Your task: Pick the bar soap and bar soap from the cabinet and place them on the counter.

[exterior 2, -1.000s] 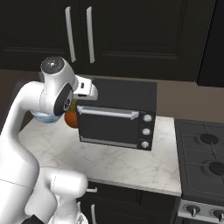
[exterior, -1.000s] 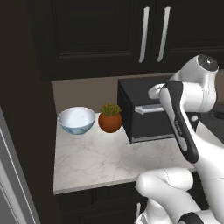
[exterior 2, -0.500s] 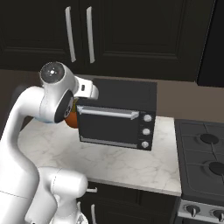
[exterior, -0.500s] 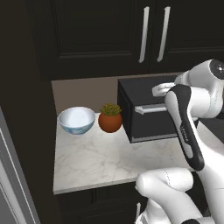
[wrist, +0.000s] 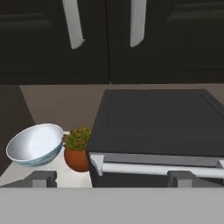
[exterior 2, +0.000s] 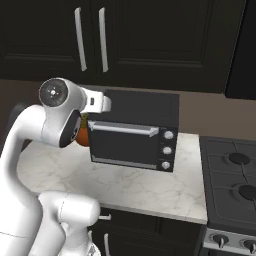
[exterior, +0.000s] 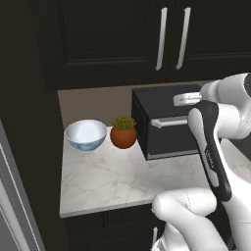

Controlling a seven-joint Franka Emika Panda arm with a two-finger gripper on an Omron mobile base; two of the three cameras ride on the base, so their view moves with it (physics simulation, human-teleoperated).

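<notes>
Two silver handles [wrist: 105, 24] face the gripper [wrist: 111, 178], fingers [wrist: 43, 178] spread and empty, since the cabinet [exterior: 112, 41] hiding the soaps is shut.

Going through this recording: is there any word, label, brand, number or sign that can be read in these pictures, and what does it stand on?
None can be read.
toaster oven: no brand or label on its front; three round knobs with no legible markings.
cabinet: plain dark doors with silver handles, no text.
bowl, potted plant and counter: no writing.
stove: its front knobs are too small to show any marks.
</notes>
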